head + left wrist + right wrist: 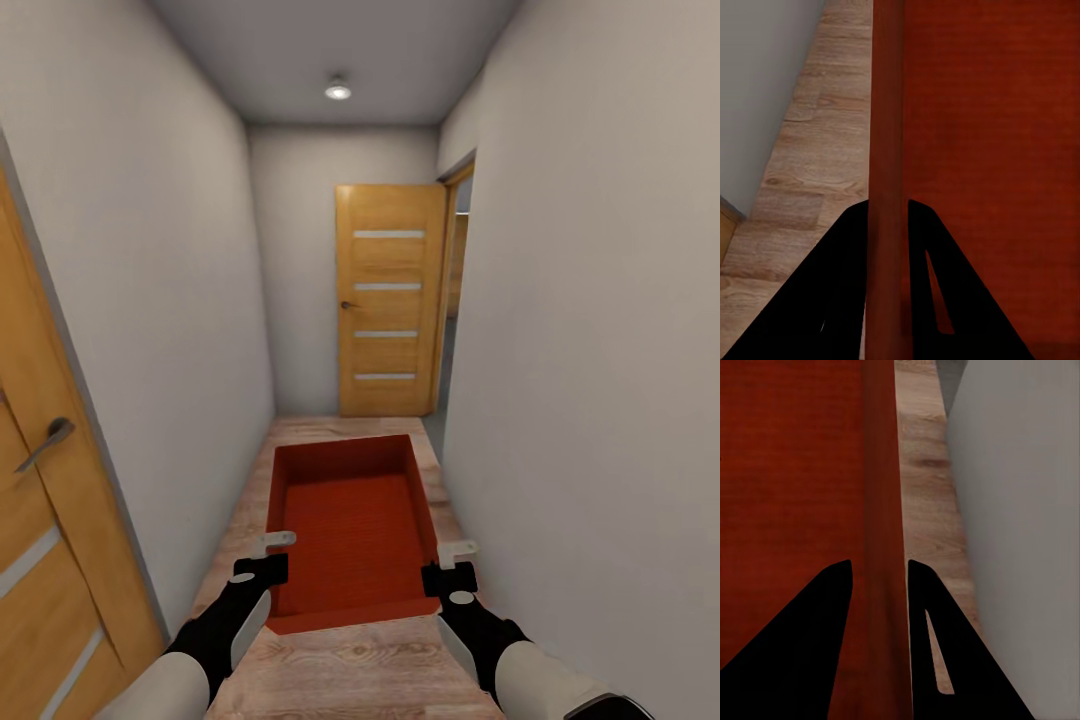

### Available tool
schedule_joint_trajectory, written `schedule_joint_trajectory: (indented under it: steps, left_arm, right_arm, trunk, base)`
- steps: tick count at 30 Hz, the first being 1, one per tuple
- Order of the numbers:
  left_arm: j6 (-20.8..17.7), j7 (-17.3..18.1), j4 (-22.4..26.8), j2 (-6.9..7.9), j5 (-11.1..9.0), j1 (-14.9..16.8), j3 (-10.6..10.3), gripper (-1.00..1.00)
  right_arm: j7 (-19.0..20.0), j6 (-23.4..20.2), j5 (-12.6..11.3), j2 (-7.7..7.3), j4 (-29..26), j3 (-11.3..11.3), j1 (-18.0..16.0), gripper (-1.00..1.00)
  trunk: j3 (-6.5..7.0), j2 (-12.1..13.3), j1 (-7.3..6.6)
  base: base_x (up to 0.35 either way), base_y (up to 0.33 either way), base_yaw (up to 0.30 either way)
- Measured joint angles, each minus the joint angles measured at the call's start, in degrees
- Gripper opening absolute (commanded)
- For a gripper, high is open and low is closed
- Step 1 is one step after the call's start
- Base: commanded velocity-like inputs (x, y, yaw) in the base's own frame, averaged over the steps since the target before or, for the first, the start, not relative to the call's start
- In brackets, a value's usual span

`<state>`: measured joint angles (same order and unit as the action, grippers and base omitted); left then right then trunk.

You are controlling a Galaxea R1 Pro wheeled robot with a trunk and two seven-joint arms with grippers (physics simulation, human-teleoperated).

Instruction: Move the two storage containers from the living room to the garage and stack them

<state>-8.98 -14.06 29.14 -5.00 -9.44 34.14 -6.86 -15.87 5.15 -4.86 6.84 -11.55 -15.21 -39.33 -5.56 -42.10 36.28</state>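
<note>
A narrow hallway with pale walls and a wood-plank floor [340,670]. An open orange-red bin [350,525] is held out ahead, the left gripper [268,556] clamped on its left wall and the right gripper [452,563] on its right wall. Beyond the bin, at the hallway's end, stands an orange wooden door [390,300] with pale stripes. Above that door, a ceiling light [338,90] glows.

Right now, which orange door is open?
The far door at the hallway's end stands open beside a gap. The near door on the left shows its handle and pale stripes.
</note>
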Motion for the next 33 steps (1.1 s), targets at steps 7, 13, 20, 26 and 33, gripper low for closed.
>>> schedule_joint_trajectory:
  steps: [7, 13, 20, 26, 33]
  left_arm:
    - [0.0, 0.0, 0.0, -0.01, 0.0, 0.0, 0.0, -1.0]
    - [0.0, 0.0, 0.0, -0.02, 0.1, 0.0, 0.0, -1.0]
    - [0.0, 0.0, 0.0, -0.02, 0.1, 0.0, 0.0, -1.0]
    - [0.0, 0.0, 0.0, -0.02, 0.1, 0.0, 0.0, -1.0]
    - [0.0, 0.0, 0.0, -0.02, 0.1, 0.0, 0.0, -1.0]
  right_arm:
    - [-0.1, -0.1, 0.0, 0.0, 0.0, -0.1, 0.0, -1.0]
    - [-0.1, 0.1, -0.1, -0.01, 0.0, -0.1, 0.0, -1.0]
    - [-0.1, 0.1, -0.2, -0.01, 0.0, -0.1, 0.0, -1.0]
    - [-0.1, 0.1, -0.1, 0.0, 0.0, -0.1, 0.0, -1.0]
    - [-0.1, 0.1, -0.1, 0.0, 0.0, -0.1, 0.0, -1.0]
  trunk:
    - [0.0, 0.0, 0.0]
    - [0.0, 0.0, 0.0]
    - [0.0, 0.0, 0.0]
    - [0.0, 0.0, 0.0]
    - [0.0, 0.0, 0.0]
  base:
    - [0.326, 0.091, 0.0]
    - [0.326, 0.072, 0.0]
    - [0.326, 0.009, 0.0]
    - [0.326, 0.001, 0.0]
    - [0.326, 0.0, 0.0]
